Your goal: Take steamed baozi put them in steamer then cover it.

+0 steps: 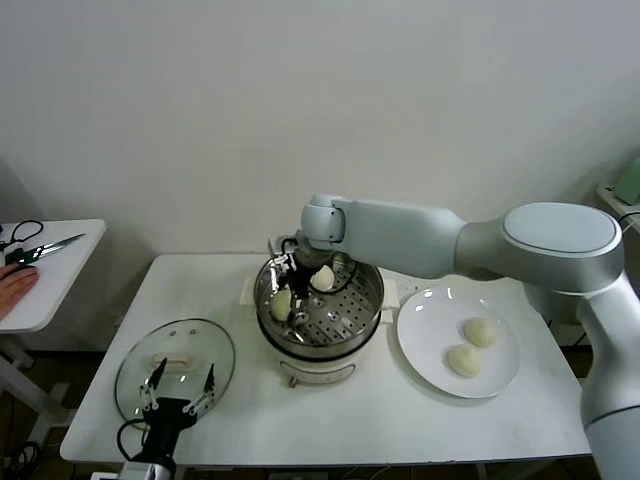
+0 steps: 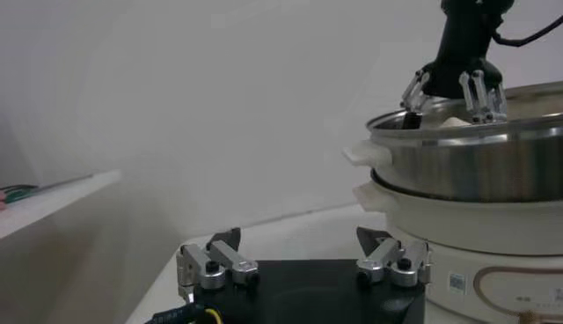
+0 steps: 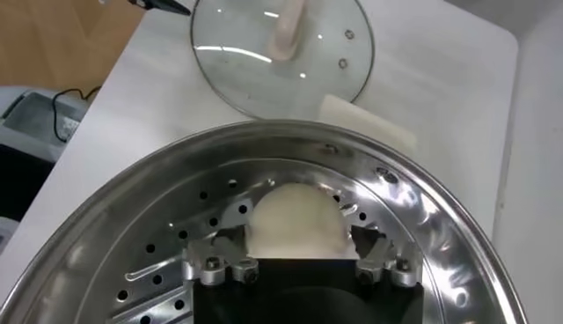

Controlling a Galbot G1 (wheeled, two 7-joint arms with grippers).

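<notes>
The steamer (image 1: pixel 365 300) stands mid-table on its white pot base, with two steamed baozi inside, one (image 1: pixel 323 278) at the back and one (image 1: pixel 283 303) at the left. My right gripper (image 1: pixel 292 298) reaches down into the basket. In the right wrist view it (image 3: pixel 297 242) is open, and a baozi (image 3: pixel 295 216) rests on the perforated floor between its fingertips. Two more baozi (image 1: pixel 481 331) (image 1: pixel 462 360) lie on the white plate (image 1: pixel 425 325). The glass cover (image 1: pixel 175 365) lies flat on the table at the left. My left gripper (image 1: pixel 178 392) hovers open over its near edge.
A small side table (image 1: pixel 60 275) at the far left holds scissors (image 1: pixel 45 247), and a person's hand (image 1: pixel 15 285) rests on it. The wall runs close behind the table. The pot's white side handle (image 3: pixel 365 123) sticks out toward the cover (image 3: pixel 281 53).
</notes>
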